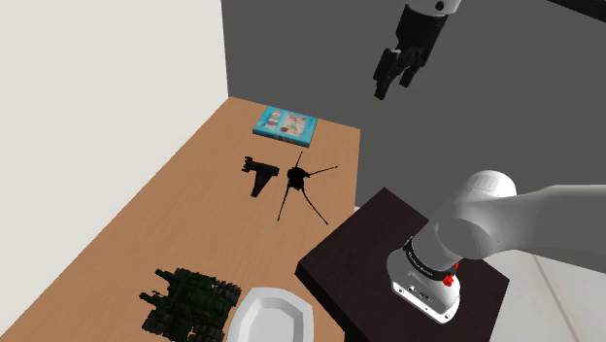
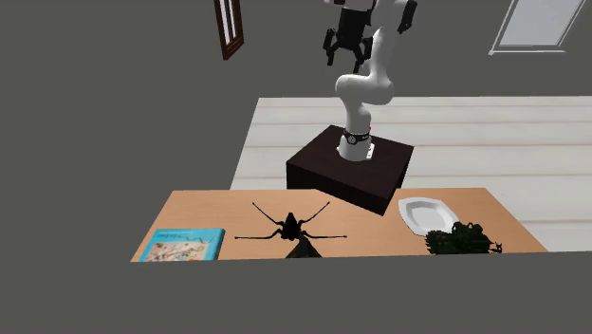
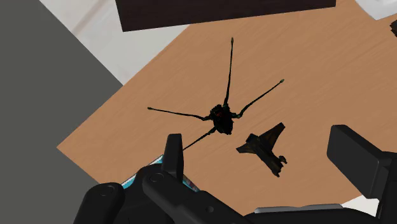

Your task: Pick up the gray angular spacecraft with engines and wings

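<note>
Wrist view: the spacecraft (image 3: pixel 262 146) lies on the counter (image 3: pixel 318 76) below the hand (image 1: pixel 391 85), which is wide open and empty. Probably light and stiff; grip across its body.

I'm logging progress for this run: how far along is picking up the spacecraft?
Done: nothing yet; the dark angular spacecraft lies on the table beside a long-legged black object. In hand: the gripper hangs open well above the table, holding nothing. Left: descend over the spacecraft, close on it, lift.
</note>
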Action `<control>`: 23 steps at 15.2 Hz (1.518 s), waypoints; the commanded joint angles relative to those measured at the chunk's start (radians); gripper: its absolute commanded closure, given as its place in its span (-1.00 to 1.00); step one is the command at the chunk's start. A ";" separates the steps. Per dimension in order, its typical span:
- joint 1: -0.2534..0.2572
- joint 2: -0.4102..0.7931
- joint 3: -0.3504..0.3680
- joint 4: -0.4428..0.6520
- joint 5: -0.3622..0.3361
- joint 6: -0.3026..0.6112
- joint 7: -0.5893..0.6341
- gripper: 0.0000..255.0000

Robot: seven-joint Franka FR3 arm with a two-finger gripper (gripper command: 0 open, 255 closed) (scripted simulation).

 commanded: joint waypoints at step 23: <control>-0.005 0.610 0.067 -0.077 0.009 0.706 0.116 -1.00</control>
